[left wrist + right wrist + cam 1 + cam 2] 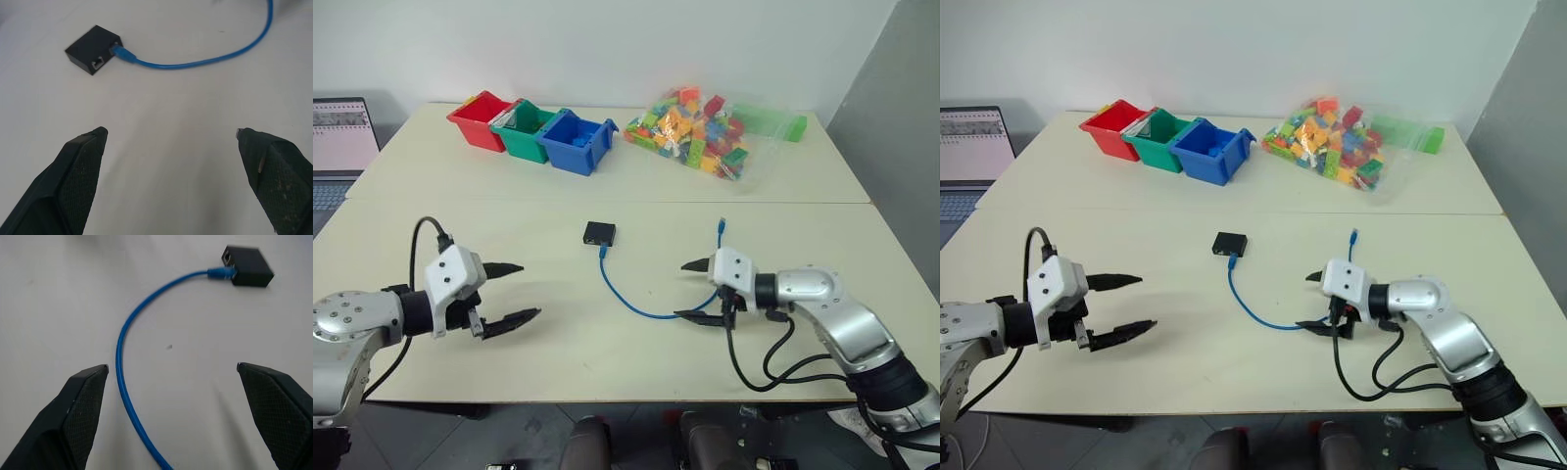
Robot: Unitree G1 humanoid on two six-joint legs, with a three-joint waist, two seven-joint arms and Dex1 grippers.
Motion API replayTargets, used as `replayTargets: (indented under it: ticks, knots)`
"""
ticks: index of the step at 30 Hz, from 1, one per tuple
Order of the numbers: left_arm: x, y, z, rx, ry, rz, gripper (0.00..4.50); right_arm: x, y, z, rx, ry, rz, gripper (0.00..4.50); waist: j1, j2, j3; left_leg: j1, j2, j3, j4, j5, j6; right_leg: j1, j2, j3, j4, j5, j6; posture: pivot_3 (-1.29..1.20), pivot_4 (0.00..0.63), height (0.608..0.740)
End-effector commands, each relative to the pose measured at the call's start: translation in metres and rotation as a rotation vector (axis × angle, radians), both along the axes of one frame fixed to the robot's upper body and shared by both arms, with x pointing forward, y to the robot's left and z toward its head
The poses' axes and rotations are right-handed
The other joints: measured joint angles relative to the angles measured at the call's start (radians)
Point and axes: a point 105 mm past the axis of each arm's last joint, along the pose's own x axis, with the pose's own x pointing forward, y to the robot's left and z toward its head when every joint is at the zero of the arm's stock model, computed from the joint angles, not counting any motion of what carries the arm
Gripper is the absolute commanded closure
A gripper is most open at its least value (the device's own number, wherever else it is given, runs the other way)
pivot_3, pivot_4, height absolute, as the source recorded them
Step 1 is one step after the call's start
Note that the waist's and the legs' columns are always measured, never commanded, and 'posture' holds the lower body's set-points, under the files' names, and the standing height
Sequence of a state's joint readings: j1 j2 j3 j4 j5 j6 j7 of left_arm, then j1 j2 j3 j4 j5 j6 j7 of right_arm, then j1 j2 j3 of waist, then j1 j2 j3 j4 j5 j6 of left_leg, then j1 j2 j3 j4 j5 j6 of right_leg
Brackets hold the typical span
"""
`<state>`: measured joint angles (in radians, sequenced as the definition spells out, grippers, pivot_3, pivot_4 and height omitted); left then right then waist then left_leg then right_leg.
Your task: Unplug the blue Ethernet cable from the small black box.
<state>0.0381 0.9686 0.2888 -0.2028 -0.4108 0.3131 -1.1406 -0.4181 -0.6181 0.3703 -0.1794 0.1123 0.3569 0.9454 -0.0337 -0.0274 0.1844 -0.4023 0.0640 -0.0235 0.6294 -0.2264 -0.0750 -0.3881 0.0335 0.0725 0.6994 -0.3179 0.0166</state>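
The small black box [599, 233] lies in the middle of the table. One plug of the blue Ethernet cable [636, 305] sits in its near side. From there the cord curves toward me and to the right, under my right gripper [695, 290], and its free plug [721, 225] lies farther back. That gripper is open, pointing left, just above the cord's bend, holding nothing. My left gripper [514, 292] is open at the near left, pointing right toward the box and well short of it. The box [94, 49] and cord [128, 396] appear ahead of both wrists.
Red [478, 120], green [523, 129] and blue [576, 142] bins stand in a row at the table's far left. A clear bag of coloured bricks [700, 132] lies at the far right. A laptop [340, 137] sits off the table's left edge.
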Motion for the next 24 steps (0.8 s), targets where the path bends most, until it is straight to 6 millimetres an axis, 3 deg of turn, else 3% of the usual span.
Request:
replayTargets:
  ticks: [1, 7, 10, 24]
  knots:
    - [0.001, 0.0, 0.007, 0.018, -0.018, -0.025, 0.0, 0.0, 0.026, -0.001, -0.029, -0.07, 0.078, 0.04, -0.001, 0.0, 0.0, 0.0, 0.0, 0.0, 0.0, 0.0, 0.0, 0.0, 0.0, 0.0, 0.001, 0.0, 0.0, 0.0, 0.15, 0.74]
    - [0.003, 0.0, 0.006, 0.042, -0.026, -0.034, 0.0, 0.011, 0.04, -0.02, -0.084, -0.038, 0.057, 0.04, -0.001, 0.0, 0.0, 0.0, 0.0, 0.0, 0.0, 0.0, 0.0, 0.0, 0.001, 0.0, 0.002, 0.0, -0.001, 0.0, 0.15, 0.74]
    - [0.003, 0.0, 0.005, 0.044, -0.027, -0.036, 0.0, 0.013, 0.038, -0.021, -0.086, -0.006, 0.048, 0.48, -0.001, 0.0, 0.0, 0.0, 0.0, 0.0, 0.0, 0.0, 0.0, 0.0, 0.001, 0.0, 0.002, 0.0, -0.001, 0.0, 0.15, 0.74]
    - [0.007, -0.002, 0.003, 0.039, -0.042, -0.04, 0.0, 0.013, 0.024, -0.024, -0.148, -0.017, 0.052, 3.84, 0.0, 0.0, 0.0, 0.001, 0.0, -0.001, 0.001, 0.0, 0.0, 0.0, 0.0, 0.0, 0.002, 0.0, -0.001, 0.0, 0.15, 0.74]
